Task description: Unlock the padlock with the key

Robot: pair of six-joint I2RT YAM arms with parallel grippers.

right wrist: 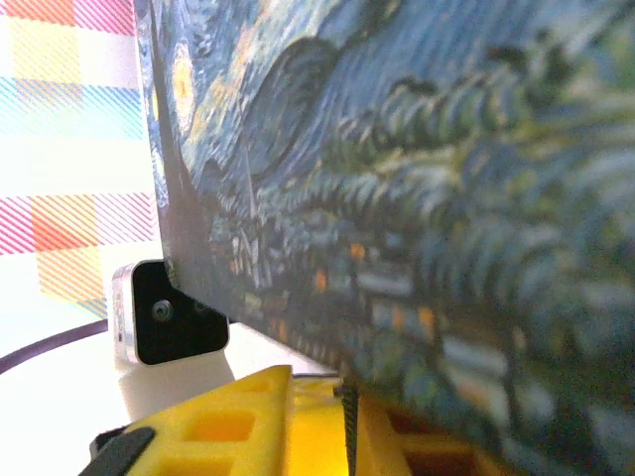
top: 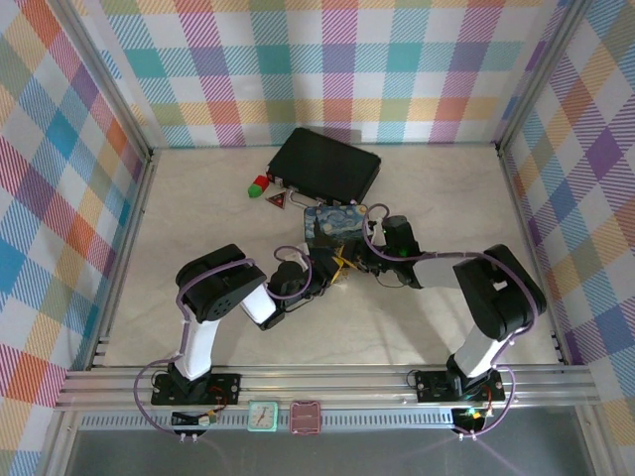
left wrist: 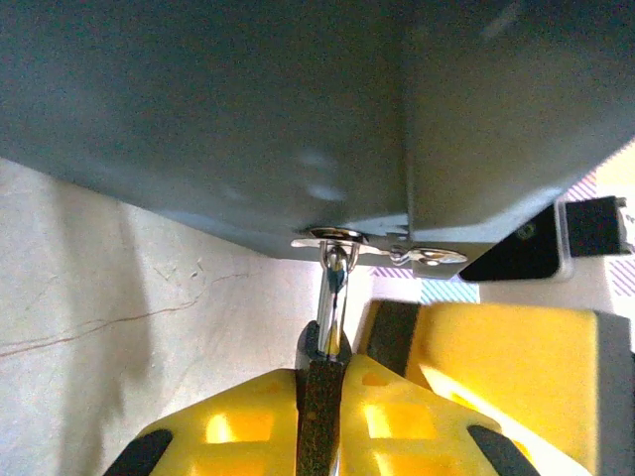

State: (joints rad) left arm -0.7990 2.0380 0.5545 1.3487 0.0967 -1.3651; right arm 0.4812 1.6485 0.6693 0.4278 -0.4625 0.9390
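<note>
The padlock (left wrist: 332, 288) is held clamped in the left claw (left wrist: 322, 382) at lower centre of the left wrist view, shackle upright, pointing at the tin (left wrist: 218, 119) above; whether the right claw (right wrist: 344, 399) is open cannot be told.

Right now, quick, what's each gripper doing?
Left gripper: closed on the padlock's black body.
Right gripper: whether it's open can't be told, nor whether anything is held.
</note>
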